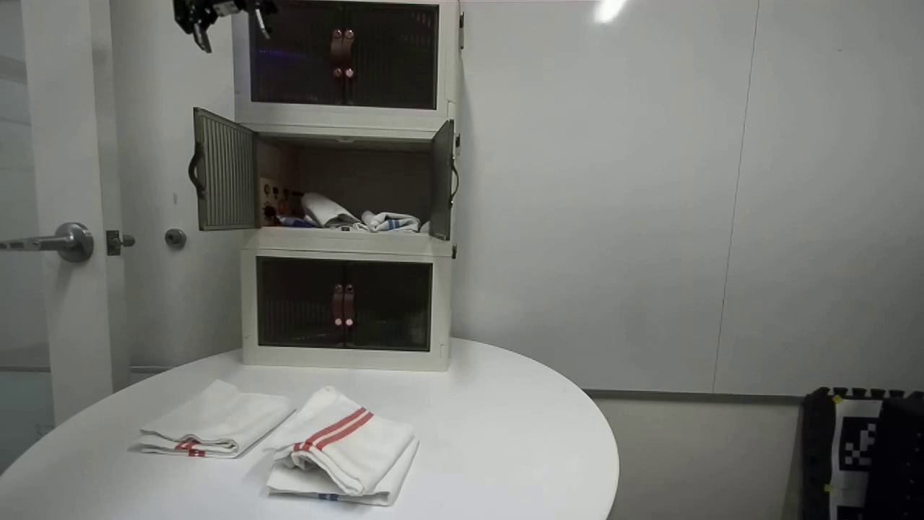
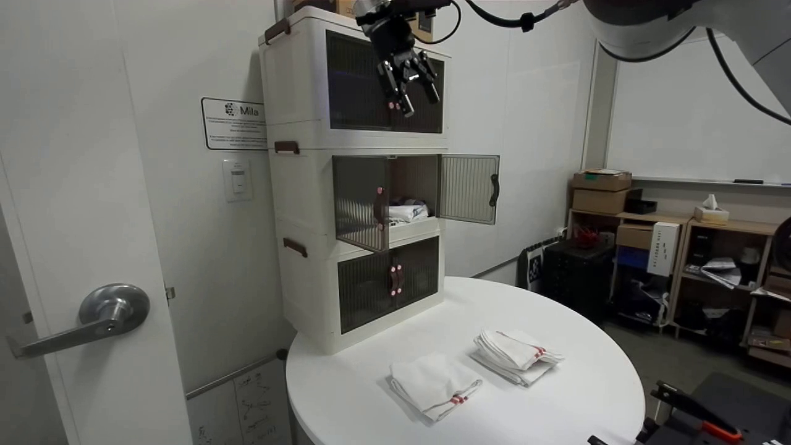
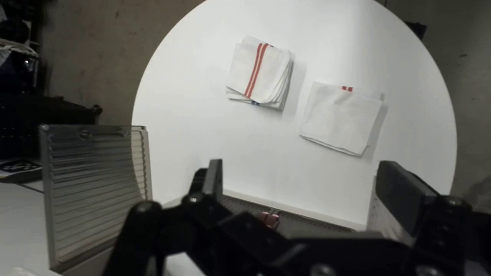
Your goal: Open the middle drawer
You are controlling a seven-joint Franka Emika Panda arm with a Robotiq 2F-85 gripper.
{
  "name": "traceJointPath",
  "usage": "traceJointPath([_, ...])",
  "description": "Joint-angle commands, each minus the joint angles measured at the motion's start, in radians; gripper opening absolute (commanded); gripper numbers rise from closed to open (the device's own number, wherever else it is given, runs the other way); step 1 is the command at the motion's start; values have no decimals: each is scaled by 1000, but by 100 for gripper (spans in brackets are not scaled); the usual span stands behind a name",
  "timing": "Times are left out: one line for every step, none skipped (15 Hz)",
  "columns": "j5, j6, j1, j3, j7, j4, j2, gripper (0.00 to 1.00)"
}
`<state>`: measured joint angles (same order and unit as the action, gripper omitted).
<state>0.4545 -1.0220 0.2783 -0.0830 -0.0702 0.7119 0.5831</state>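
Note:
The middle compartment (image 1: pixel 361 170) of the white stacked cabinet stands open, with folded towels inside. Its two ribbed doors are swung outward: one door (image 1: pixel 227 173) (image 2: pixel 361 201) and the opposite door (image 1: pixel 442 180) (image 2: pixel 469 188) show in both exterior views. One open door (image 3: pixel 96 191) shows at the left of the wrist view. My gripper (image 1: pixel 236 42) (image 2: pixel 421 105) (image 3: pixel 301 172) is open and empty. It hangs at the height of the top compartment (image 1: pixel 390 58), pointing down, apart from the doors. The bottom compartment (image 1: pixel 390 303) and the top one are shut.
The cabinet stands on a round white table (image 1: pixel 520 404). Two stacks of folded white towels, a stack (image 1: pixel 216 419) and a red-striped stack (image 1: pixel 368 448), lie in front of it. A room door with a lever handle (image 2: pixel 114 315) stands beside the cabinet.

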Motion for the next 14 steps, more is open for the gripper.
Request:
traceJointPath([44,-69,-53,25,-69,6,-24,100])
traceJointPath([37,-94,-78,25,-75,15,-27,100])
traceJointPath([24,-137,-104,24,-67,29,-28,100])
traceJointPath([8,-177,-129,19,-61,43,-29,100])
traceJointPath([8,-237,-147,17,-51,68,-30,100])
traceJointPath([6,-307,-165,12,-47,103,-33,100])
traceJointPath([-14,-349,-184,5,-32,136,-35,100])
traceJointPath([-33,-393,-202,0,-31,173,-39,100])
traceJointPath([-50,-434,-214,-5,-31,222,-51,100])
traceJointPath([-59,-479,-223,-8,-35,269,-62,100])
traceJointPath([-62,-527,-228,-12,-42,318,-74,100])
traceJointPath([-54,-582,-230,-15,-46,370,-86,100])
traceJointPath([-43,-639,-231,-20,-56,423,-103,100])
traceJointPath([-32,-706,-232,-24,-72,474,-119,100])
